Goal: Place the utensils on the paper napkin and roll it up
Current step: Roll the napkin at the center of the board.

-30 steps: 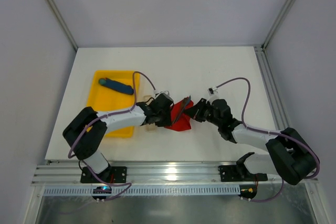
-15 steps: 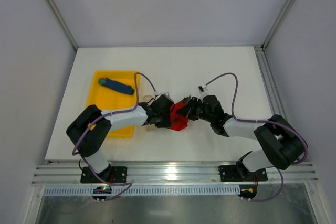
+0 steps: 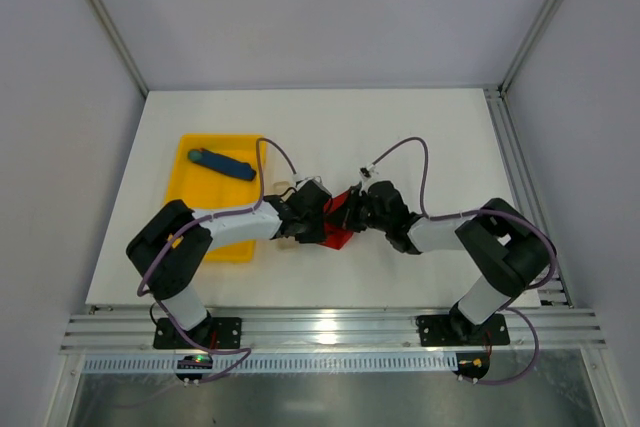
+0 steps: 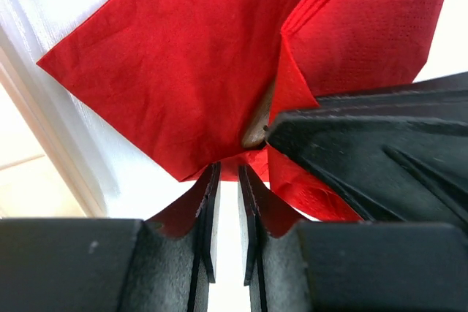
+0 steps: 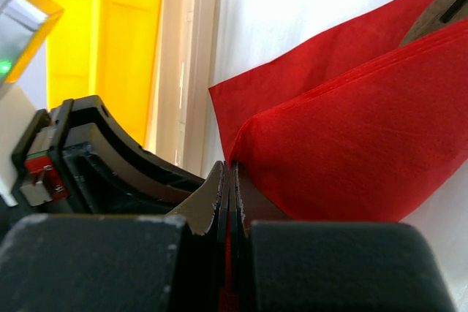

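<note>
so the right gripper [image 5: 227, 177] is clamped tight on the napkin's [image 5: 344, 151] folded edge. The left gripper [image 4: 228, 173] has its jaws a sliver apart at the napkin's corner, and I can't tell if it's really pinching. The napkin sits mid-table between both, just right of the tray [image 3: 195, 192]. One utensil [image 4: 257, 126] peeks from the fold, the rest are hidden.

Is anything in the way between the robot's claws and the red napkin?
Nothing visible is. The right gripper is shut on a fold of the paper napkin, and the left gripper, its tips narrowly apart, sits right at the napkin's corner. A brown utensil peeks out of the fold.
</note>
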Robot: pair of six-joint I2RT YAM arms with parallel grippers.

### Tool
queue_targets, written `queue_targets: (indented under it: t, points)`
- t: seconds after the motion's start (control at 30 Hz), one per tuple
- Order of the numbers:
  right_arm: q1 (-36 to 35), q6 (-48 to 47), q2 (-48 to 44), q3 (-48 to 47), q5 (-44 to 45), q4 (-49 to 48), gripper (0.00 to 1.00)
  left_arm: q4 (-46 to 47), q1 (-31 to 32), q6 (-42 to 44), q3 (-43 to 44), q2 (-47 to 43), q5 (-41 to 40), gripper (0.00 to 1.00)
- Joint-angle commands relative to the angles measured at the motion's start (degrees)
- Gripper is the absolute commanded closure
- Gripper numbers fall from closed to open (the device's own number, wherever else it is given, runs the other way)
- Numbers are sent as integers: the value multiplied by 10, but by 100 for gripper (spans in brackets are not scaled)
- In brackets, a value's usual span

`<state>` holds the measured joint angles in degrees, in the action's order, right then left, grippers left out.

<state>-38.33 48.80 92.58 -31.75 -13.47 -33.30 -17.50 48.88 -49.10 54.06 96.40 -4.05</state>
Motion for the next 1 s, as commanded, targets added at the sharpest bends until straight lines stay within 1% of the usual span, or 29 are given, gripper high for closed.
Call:
queue_targets:
  t: [0.0, 0.1, 0.17, 0.3, 0.5, 0.6, 0.63, 0.67, 0.77, 0.87, 0.97]
  points:
    - [-6, -26, 9, -26, 11, -35, 96, 0, -1, -2, -1, -13, -16, 80]
    - [-6, -32, 29, -32, 5, -34, 96, -9, -2, -6, 1, -32, -22, 75]
    - [-6, -32, 42, -35, 4, -34, 95, -18, -1, -6, 9, -43, -26, 74]
    - [-6, -34, 52, -37, 9, -35, 89, -54, -1, -5, 28, -67, -45, 70]
    - [-7, -41, 64, -46, 8, -28, 80, -72, -1, -8, 44, -93, -61, 68]
    - [-7, -43, 62, -46, 10, -26, 71, -66, -1, 1, 52, -91, -57, 68]
    - [-7, -43, 60, -46, 10, -25, 71, -62, -1, 1, 53, -91, -57, 68]
    - [-7, -43, 60, -47, 9, -23, 67, -56, -2, 7, 52, -91, -49, 68]
    - [-7, -43, 59, -50, 8, -21, 61, -49, -1, 12, 58, -87, -39, 66]
    - [-7, -40, 58, -53, 9, -17, 59, -53, -1, 15, 68, -78, -34, 66]
    - [-7, -34, 59, -53, 9, -17, 59, -43, -1, 21, 71, -72, -19, 66]
